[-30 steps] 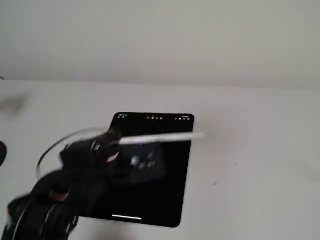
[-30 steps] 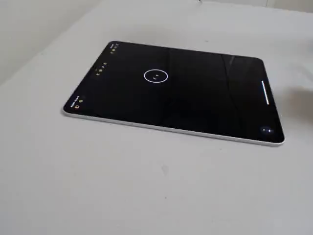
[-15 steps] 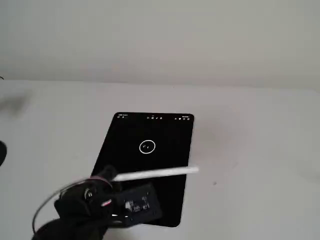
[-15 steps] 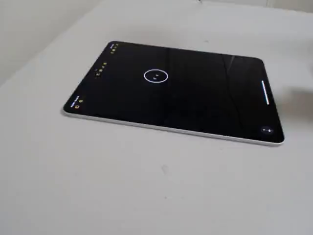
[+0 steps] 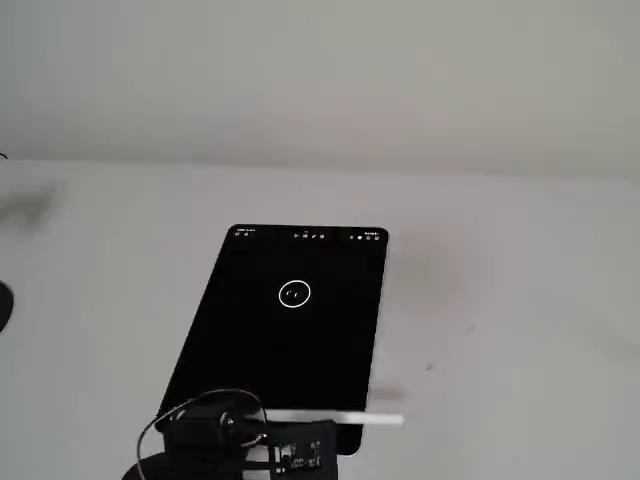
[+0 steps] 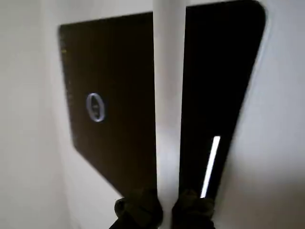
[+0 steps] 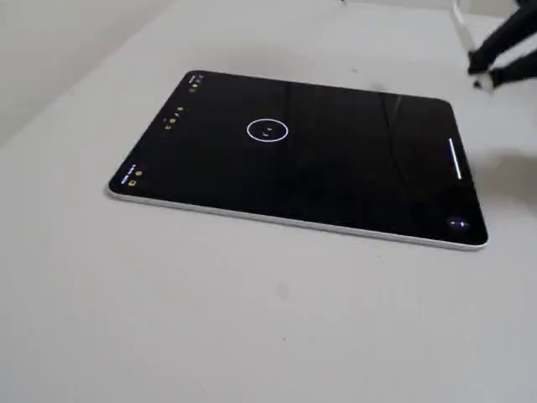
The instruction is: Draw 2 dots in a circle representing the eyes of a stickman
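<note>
A black tablet (image 5: 290, 360) lies flat on the white table. On its screen sits the circle (image 5: 279, 294), a thin white ring, with the two dots (image 5: 293, 293) faint inside it. Both fixed views show the pair; the other one has the circle (image 7: 248, 130) and dots (image 7: 268, 131) mid-screen. My gripper (image 5: 262, 425) hangs over the tablet's near edge, shut on a white stylus (image 5: 340, 418), well away from the ring. In the wrist view the stylus (image 6: 169, 95) runs up the middle from the gripper (image 6: 164, 209), and the circle (image 6: 87, 107) is blurred at left.
Small icons line the tablet's far edge (image 5: 310, 236) and a white bar (image 7: 456, 159) glows at the near end. The dark gripper (image 7: 480, 70) enters a fixed view at upper right. A pale wall stands behind the table.
The arm drew back from over the screen to the tablet's near edge, carrying the stylus and uncovering the circle and dots. It now shows at the other fixed view's upper right.
</note>
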